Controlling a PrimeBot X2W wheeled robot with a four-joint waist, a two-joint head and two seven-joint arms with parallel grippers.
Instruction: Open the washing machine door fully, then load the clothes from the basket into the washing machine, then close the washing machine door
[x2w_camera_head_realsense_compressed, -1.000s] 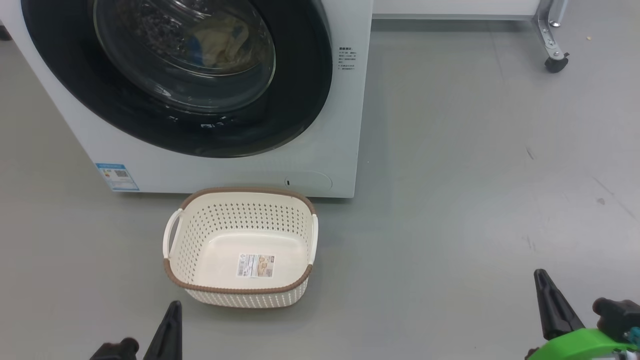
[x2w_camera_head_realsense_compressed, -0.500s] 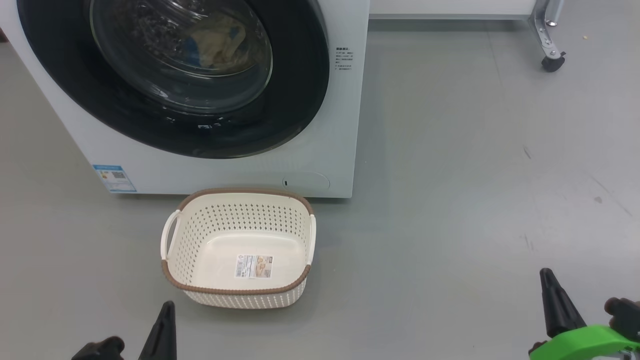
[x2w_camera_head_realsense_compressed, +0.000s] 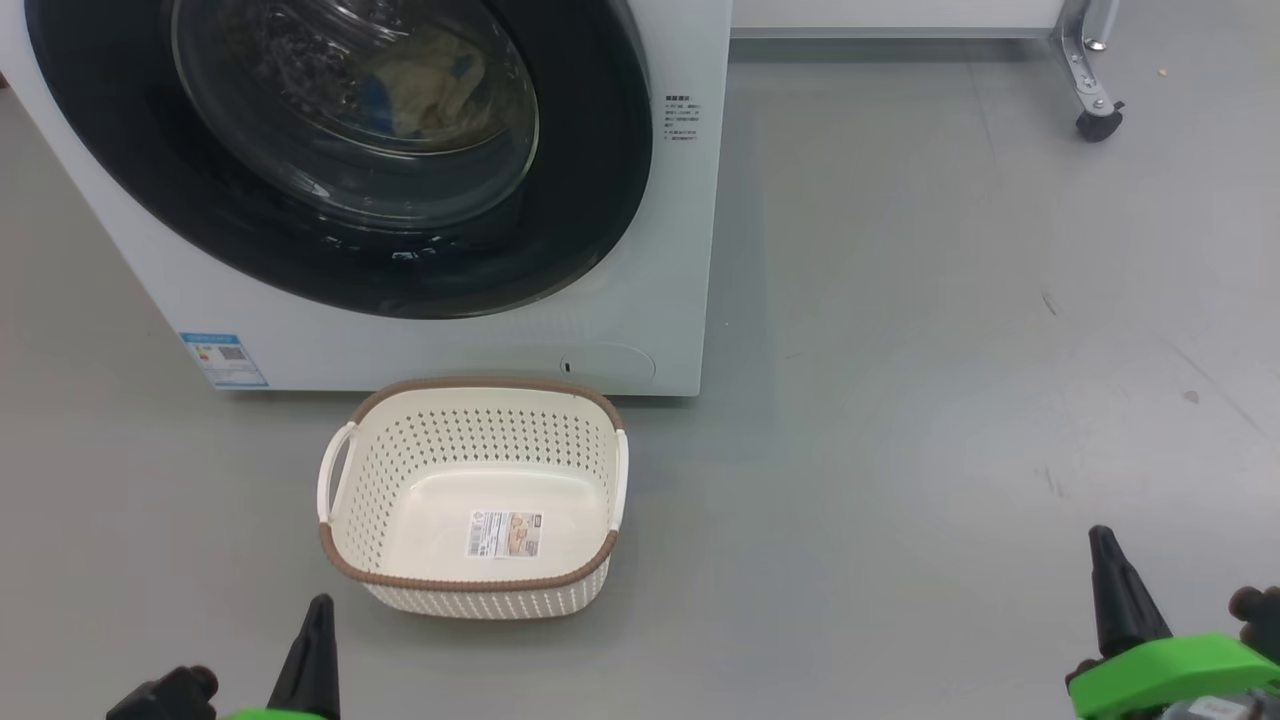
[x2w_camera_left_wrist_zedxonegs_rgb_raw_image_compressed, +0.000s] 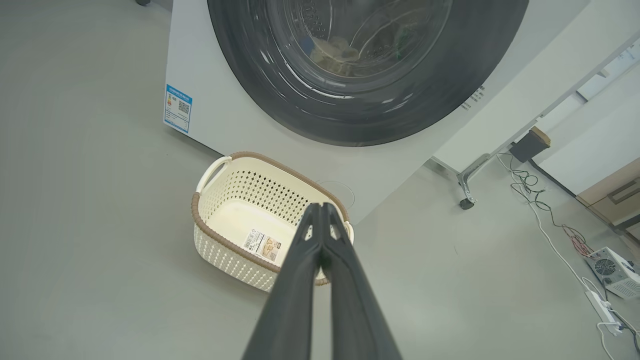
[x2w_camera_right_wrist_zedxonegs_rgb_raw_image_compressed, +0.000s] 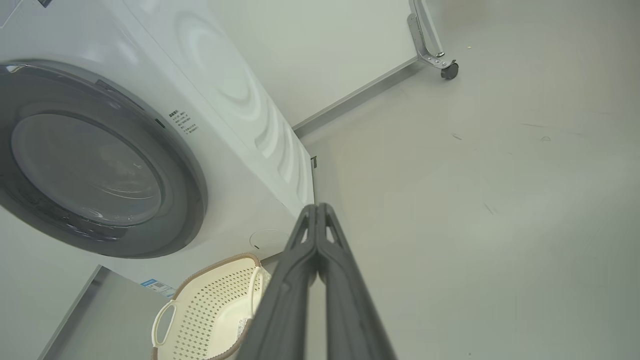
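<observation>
Just fwd of left claw (x2w_camera_head_realsense_compressed: 318, 612) sits basket (x2w_camera_head_realsense_compressed: 480, 600), right claw (x2w_camera_head_realsense_compressed: 1103, 545) well apart

In our head view the top edge cuts off the washing machine (x2w_camera_head_realsense_compressed: 450, 345) and its door (x2w_camera_head_realsense_compressed: 600, 200). Through the glass we make out the clothes (x2w_camera_head_realsense_compressed: 430, 85) only dimly, their pattern unclear. The print (x2w_camera_head_realsense_compressed: 682, 118) beside the door, the blue label (x2w_camera_head_realsense_compressed: 222, 360) and the sticker (x2w_camera_head_realsense_compressed: 505, 534) in the basket (x2w_camera_head_realsense_compressed: 470, 600) are too small for us to read. The bottom edge crops the left pincer (x2w_camera_head_realsense_compressed: 320, 605) and the right pincer (x2w_camera_head_realsense_compressed: 1101, 535). In the left wrist view, the left pincer's fingers (x2w_camera_left_wrist_zedxonegs_rgb_raw_image_compressed: 295, 290) hide part of the basket's rim.
</observation>
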